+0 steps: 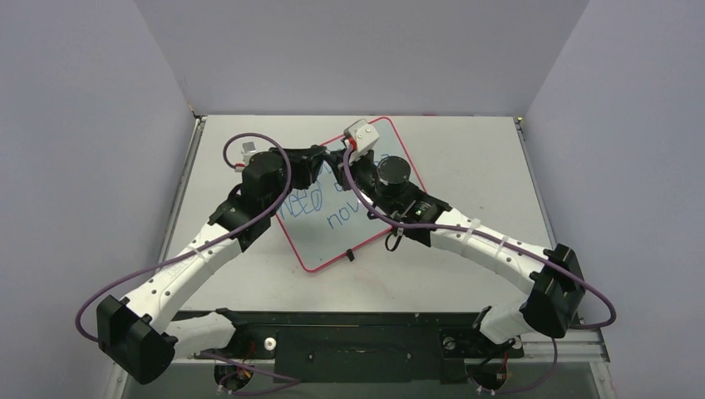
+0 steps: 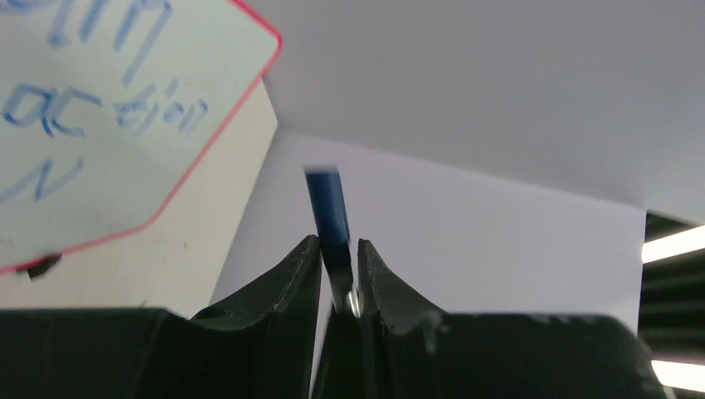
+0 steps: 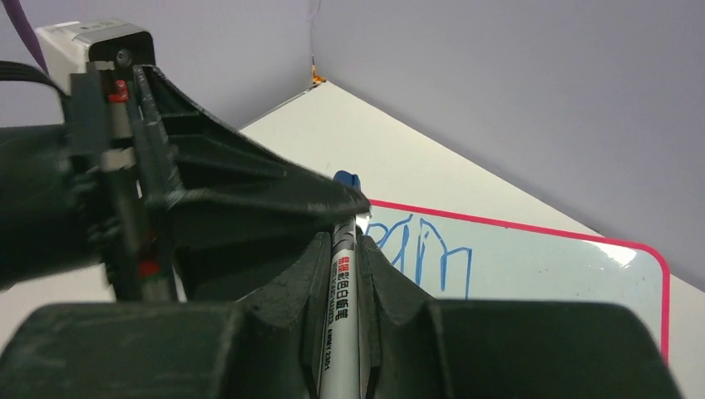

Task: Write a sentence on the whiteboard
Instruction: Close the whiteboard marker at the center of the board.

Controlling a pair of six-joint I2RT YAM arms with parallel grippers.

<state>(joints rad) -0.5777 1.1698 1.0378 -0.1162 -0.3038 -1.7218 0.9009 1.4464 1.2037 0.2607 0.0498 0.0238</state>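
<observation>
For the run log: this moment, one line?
right hand shut on marker | left hand at blue cap, grip unclear | whiteboard bears sentence

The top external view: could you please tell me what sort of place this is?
Probably a robotics lab test cell: plain grey walls close in a pale table, the left arm and right arm are bolted at its near edge, and a whiteboard lies on it.

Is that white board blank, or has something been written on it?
Written on: blue words run across the whiteboard, visible from above and both wrists.
</observation>
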